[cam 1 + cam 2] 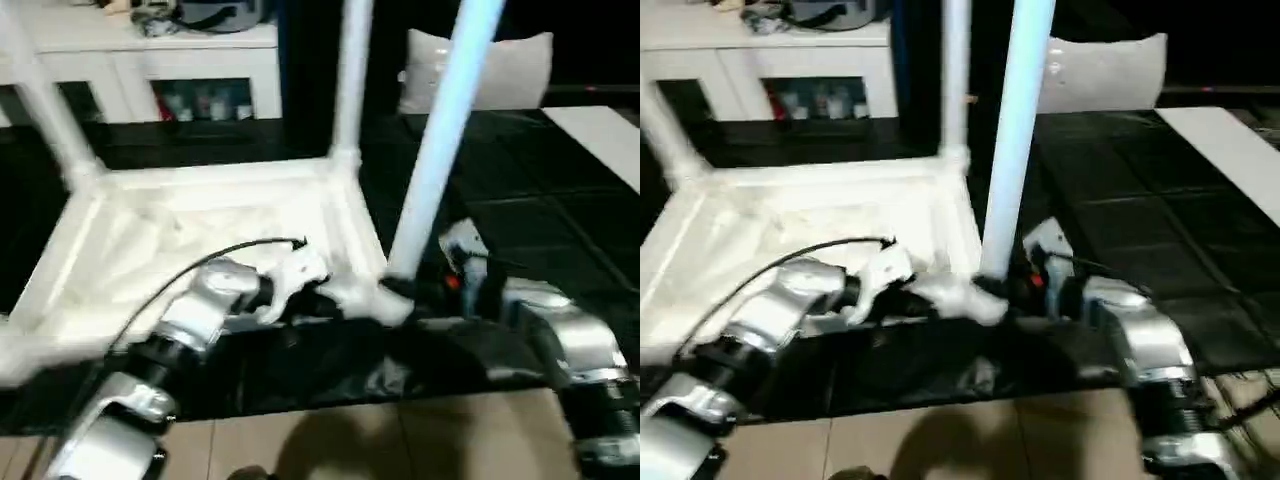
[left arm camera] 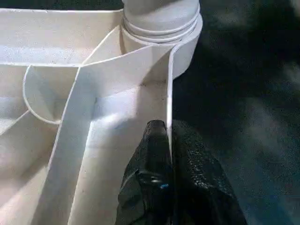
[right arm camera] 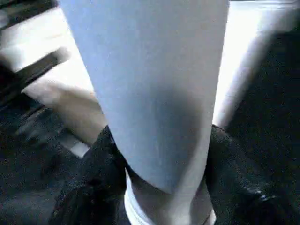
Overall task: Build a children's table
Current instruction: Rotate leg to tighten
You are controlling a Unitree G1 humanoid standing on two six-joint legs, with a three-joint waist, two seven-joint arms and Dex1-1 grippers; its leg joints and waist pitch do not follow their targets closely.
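The silver forearms come nearest in the head views, and between them, on the black-covered work table [image 1: 560,260], lies the children's table [image 1: 200,240], turned upside down with its ribbed underside up. The left gripper [image 2: 168,140] is pressed together on the thin side wall of the table top, one finger on each side, close to the near corner socket [image 2: 161,28]. The right gripper [image 3: 159,187] holds the near leg [image 1: 440,140] between its black fingers, low down by the socket — this leg stands almost upright, a little tilted. Two more legs [image 1: 350,80] rise from the far corners.

The step in hand seems to be seating this leg. The next move probably calls for the right gripper to open and let go of the leg, while the left gripper holds the top firm — if not, the top may slide.

Behind stand a white cabinet [image 1: 150,60] and a grey cushion [image 1: 500,65].
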